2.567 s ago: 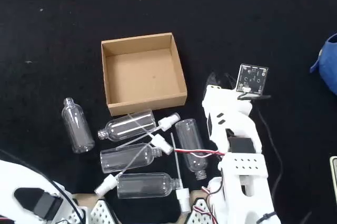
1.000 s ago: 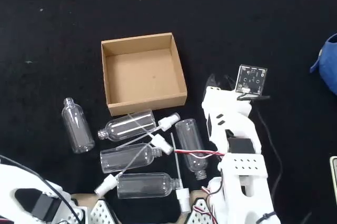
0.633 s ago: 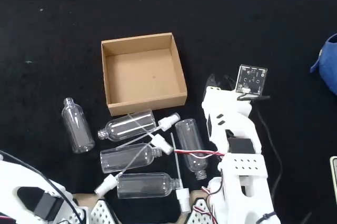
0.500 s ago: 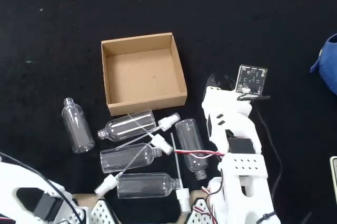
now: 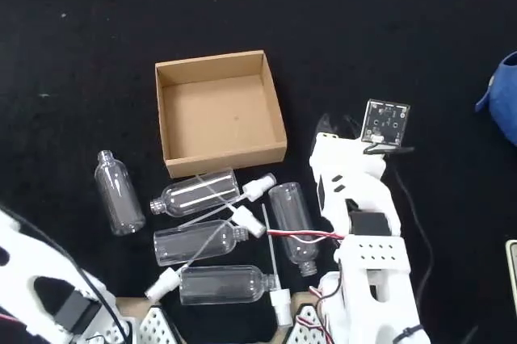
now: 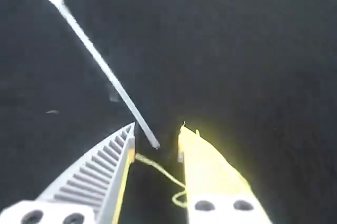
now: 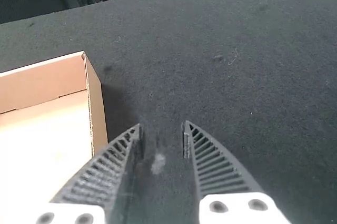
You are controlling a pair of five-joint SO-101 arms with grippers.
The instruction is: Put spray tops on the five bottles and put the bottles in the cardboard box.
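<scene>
Overhead, the cardboard box (image 5: 220,114) sat just left of centre on the black desk (image 5: 97,45), its bare floor showing. Below it the five clear bottles (image 5: 198,242) lay on their sides with open necks. One (image 5: 117,192) lay apart at the lower left, three were ranked one beneath another in the lower middle, and one (image 5: 293,216) lay just right of them, close against the right arm. White spray tops (image 5: 257,187) with thin tubes lay loose among the middle bottles, some tubes crossing over them. The right end effector (image 5: 335,124) hung right of the box, near its lower right corner. Its wrist camera showed the fingers apart with only bare desk between them, and the box wall near one finger. The left arm (image 5: 40,295) filled the lower left corner of the overhead frame. The left end effector (image 6: 157,132) was spread too, over bare desk — the end of one top's dip tube (image 6: 100,66) reached into the gap between the fingertips, though I could not tell whether it touched either. A blue object (image 5: 502,106) sat at the right edge.
</scene>
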